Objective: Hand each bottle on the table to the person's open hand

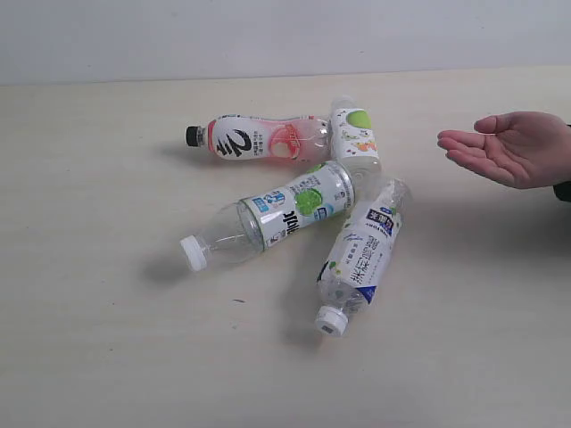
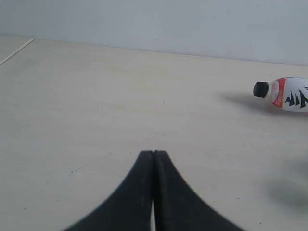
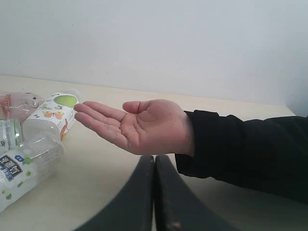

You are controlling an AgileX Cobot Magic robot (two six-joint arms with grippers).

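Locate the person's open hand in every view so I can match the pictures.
Exterior view: open hand at the right edge, palm up.
Left wrist view: not in it.
Right wrist view: open hand just beyond the shut right gripper.
Shared landmark: green-and-orange-labelled bottle nearest its fingertips.

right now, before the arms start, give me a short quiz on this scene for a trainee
1. Multiple choice: how many bottles lie on the table? A) two B) four C) six
2. True or false: the person's open hand already holds a bottle.
3. Fill in: the pink-red bottle has a ____ cap.

Key: 1) B. 2) False, the palm is empty. 3) black.
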